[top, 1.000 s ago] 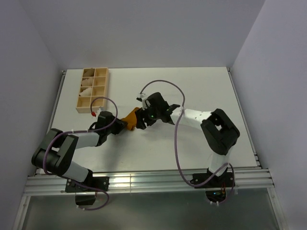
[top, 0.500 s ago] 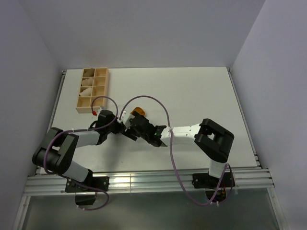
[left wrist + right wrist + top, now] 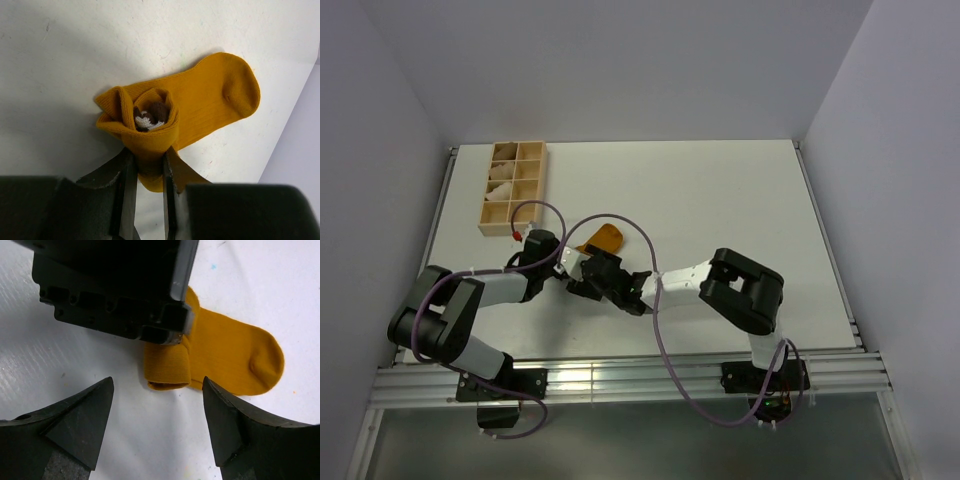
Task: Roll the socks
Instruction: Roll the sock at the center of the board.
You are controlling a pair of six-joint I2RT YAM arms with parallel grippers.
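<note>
L gripper (image 3: 145, 172) jaws pinch rolled end of sock (image 3: 210, 102) — R gripper (image 3: 157, 422) jaws wide, empty, just beside it; toe flat on table (image 3: 720, 190).

No readable text, labels, brands or numbers anywhere

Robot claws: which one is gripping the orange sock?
The left gripper, clamped on the part-rolled mustard-orange sock; the right gripper hovers open, holding nothing.

Fixed overhead view of table (image 3: 720, 190), two close wrist views, sharing sock (image 3: 210, 100)
</note>
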